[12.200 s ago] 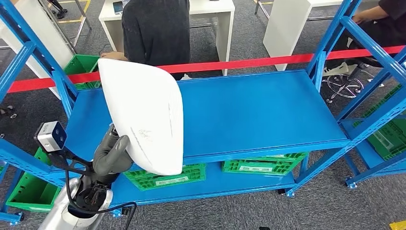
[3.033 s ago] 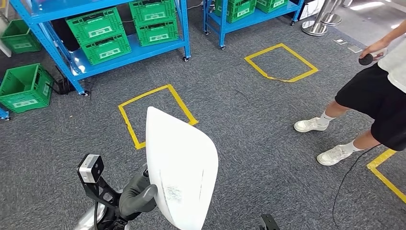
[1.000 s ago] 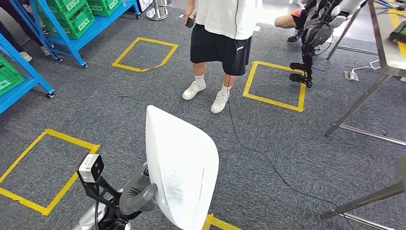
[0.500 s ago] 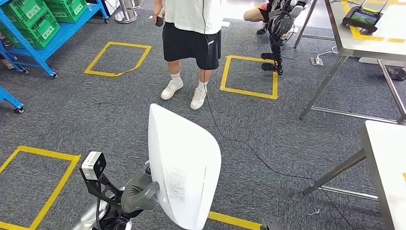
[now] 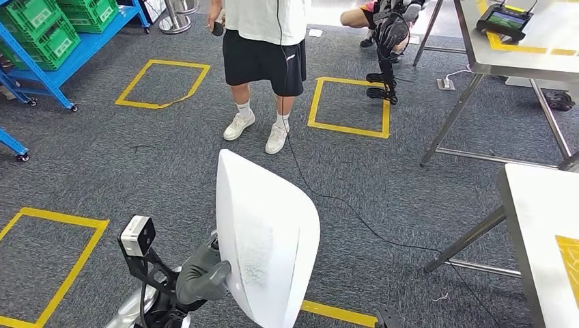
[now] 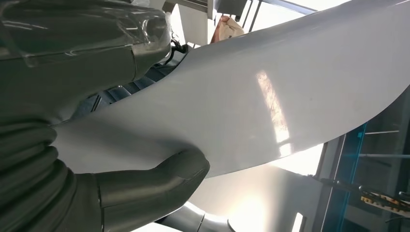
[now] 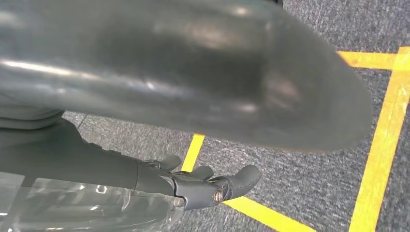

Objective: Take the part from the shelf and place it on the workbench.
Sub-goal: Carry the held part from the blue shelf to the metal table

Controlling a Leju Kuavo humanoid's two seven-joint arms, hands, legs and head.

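Observation:
The part (image 5: 266, 239) is a large white curved panel, standing on edge at the lower middle of the head view. My left hand (image 5: 201, 273) grips its lower left side. In the left wrist view the grey thumb (image 6: 154, 183) presses on the panel's glossy white face (image 6: 270, 96). The white workbench (image 5: 539, 232) with a yellow mark on its top shows at the right edge, apart from the panel. My right hand (image 7: 212, 186) hangs over the grey carpet with its fingers loosely spread and nothing in them.
A person in a white shirt and black shorts (image 5: 263, 55) stands ahead, with a black cable (image 5: 341, 205) trailing across the carpet. Blue shelving with green crates (image 5: 48, 34) is at far left. A metal table (image 5: 519, 41) stands at far right. Yellow tape squares (image 5: 348, 102) mark the floor.
The whole picture has shifted as I turned from the shelf toward the room; the white workbench has come further in at the right. The panel stays in my left hand.

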